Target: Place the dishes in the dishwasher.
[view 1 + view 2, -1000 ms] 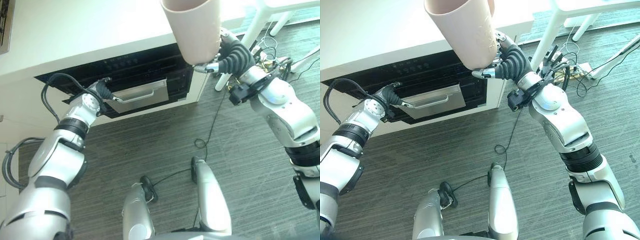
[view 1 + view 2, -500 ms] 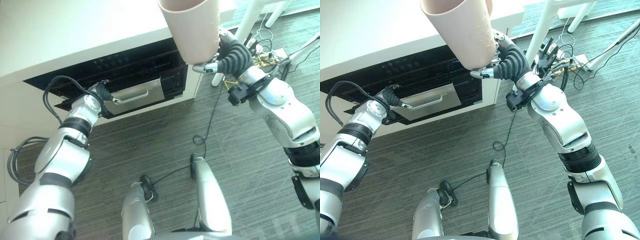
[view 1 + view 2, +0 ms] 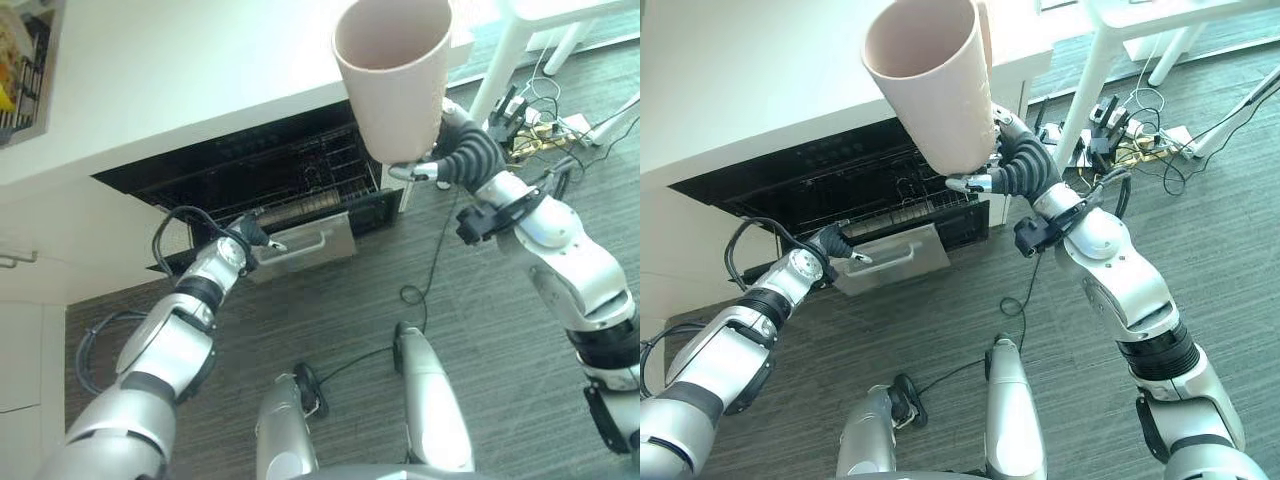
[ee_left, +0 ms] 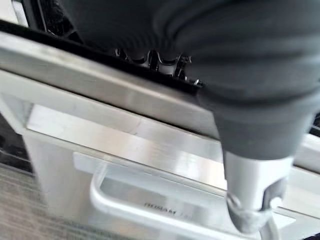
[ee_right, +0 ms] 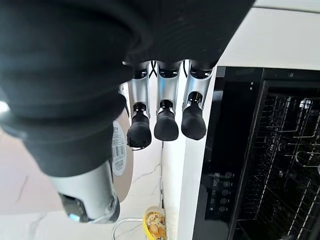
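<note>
The cup [image 3: 393, 75] is a plain pale pinkish beige inside and out, with a white printed label on its base. The dishwasher [image 3: 855, 185] is black inside, its wire rack [image 3: 320, 185] dark, and its door [image 3: 300, 250] brushed silver with a silver handle. The tabletop [image 3: 190, 70] is white with faint grey veining. The floor [image 3: 940, 320] is dark grey with fine lighter streaks. Both the right hand [image 3: 1015, 170] and the left hand [image 3: 835, 245] are silver under a dark ribbed cover.

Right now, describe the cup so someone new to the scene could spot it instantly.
Start at the white counter with the open dishwasher beneath it. Above the dishwasher's right end, the right hand grips the cup by its base, mouth tilted up. It is a tall, plain, pale pink mug, the only dish off the counter.
</note>
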{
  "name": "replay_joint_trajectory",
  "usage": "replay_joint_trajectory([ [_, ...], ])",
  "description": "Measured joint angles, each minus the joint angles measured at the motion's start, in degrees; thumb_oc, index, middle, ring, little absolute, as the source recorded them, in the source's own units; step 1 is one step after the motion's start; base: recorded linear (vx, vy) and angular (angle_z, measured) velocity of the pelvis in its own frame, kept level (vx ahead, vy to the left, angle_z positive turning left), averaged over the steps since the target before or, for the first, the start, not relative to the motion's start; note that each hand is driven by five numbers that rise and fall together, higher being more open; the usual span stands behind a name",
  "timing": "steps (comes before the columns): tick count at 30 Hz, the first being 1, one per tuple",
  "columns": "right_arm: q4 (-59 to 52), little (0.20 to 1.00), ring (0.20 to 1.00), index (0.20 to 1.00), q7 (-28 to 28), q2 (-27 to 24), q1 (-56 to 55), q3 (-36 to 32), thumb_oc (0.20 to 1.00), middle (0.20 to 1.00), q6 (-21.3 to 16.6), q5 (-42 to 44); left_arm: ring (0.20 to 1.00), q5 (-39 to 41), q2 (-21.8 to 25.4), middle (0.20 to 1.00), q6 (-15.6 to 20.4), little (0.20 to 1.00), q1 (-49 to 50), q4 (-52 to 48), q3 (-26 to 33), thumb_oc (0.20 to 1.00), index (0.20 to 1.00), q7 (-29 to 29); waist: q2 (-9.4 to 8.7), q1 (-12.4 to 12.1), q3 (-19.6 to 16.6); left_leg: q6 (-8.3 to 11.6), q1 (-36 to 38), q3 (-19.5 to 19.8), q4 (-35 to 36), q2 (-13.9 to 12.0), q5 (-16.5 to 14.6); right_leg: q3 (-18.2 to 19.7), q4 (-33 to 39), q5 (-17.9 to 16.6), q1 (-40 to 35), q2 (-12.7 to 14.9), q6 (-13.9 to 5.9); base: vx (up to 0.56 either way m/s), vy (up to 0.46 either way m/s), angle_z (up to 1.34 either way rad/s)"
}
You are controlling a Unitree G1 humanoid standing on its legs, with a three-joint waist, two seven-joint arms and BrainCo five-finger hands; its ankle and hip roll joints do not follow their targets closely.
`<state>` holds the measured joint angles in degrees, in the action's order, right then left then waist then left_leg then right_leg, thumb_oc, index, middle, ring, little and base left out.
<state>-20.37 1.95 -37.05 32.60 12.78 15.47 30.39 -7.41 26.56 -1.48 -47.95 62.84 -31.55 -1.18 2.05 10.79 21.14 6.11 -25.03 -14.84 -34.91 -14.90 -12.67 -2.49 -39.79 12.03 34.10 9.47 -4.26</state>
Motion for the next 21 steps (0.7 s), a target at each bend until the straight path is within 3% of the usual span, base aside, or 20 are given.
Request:
replay_joint_trajectory([
  [11, -0.03, 0.200, 0.200, 0.200, -3.23, 0.03, -2.62, -0.22, 0.200, 0.200, -2.53, 1.20, 1.000, 2.52, -0.15, 1.000, 5.54, 1.000, 5.34, -9.45, 0.07, 1.000, 1.000, -1.26, -0.70, -2.80, 0.36, -0.08, -0.97, 0.21, 4.03, 0.42, 2.31, -1.59, 4.36, -2.70, -0.15, 0.22, -0.02, -0.04, -0.047, 0.06],
  [13, -0.02, 0.200, 0.200, 0.200, -4.18, 0.00, -3.19, -0.57, 0.200, 0.200, -2.53, 2.31, 1.000, 4.08, -0.13, 1.000, 5.61, 1.000, 5.83, -11.28, 0.07, 1.000, 1.000, -1.26, -0.80, -3.28, 0.42, -0.84, -1.12, 0.21, 4.36, 0.76, 3.42, -1.77, 4.53, -3.45, -0.18, 0.55, -0.12, 0.02, -0.002, 0.09],
  [21, 0.37, 0.200, 0.200, 0.200, -7.57, 0.08, -5.58, -2.88, 0.200, 0.200, -1.69, 3.60, 1.000, 8.97, -0.15, 1.000, 5.66, 1.000, 8.32, -16.26, 1.00, 1.000, 1.000, -0.42, -1.02, -4.02, 0.55, -0.53, -0.96, 1.66, 5.75, 1.51, 4.66, -3.18, 5.00, -3.27, -1.28, 1.20, 0.29, -0.03, -0.036, 0.09],
])
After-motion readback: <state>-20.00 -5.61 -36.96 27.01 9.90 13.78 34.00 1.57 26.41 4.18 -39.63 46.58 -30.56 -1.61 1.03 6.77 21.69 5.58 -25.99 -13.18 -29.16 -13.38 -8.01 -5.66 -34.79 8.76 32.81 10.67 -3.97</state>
